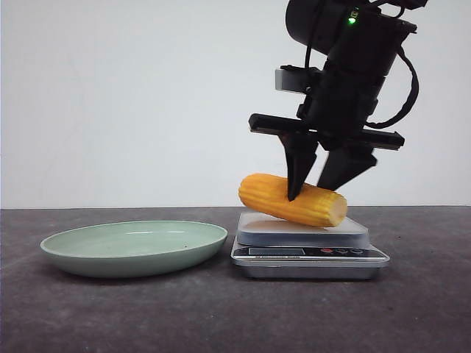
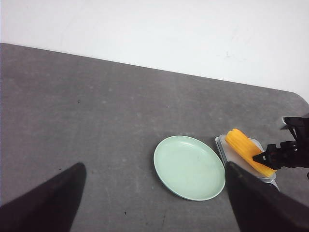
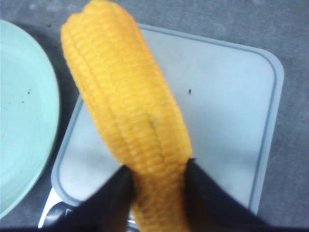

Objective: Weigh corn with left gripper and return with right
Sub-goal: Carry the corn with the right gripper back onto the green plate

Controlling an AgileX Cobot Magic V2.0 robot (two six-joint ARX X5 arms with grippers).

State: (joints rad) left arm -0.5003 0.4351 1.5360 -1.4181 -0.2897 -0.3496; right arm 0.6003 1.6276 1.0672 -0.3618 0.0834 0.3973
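Corn: the corn lies tilted over the scale, its plate-side end raised, long axis pointing toward the plate.
Right tool: my right tool is closed on the corn from above.
Left tool: my left tool stands wide, holding nothing, well apart.
Table: the dark table; the plate is just beside the scale.

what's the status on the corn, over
Right gripper shut on the corn, cob tilted, one end lifted above the scale. Left gripper open, empty, away from the work. Green plate empty beside the scale. Nothing in the way.
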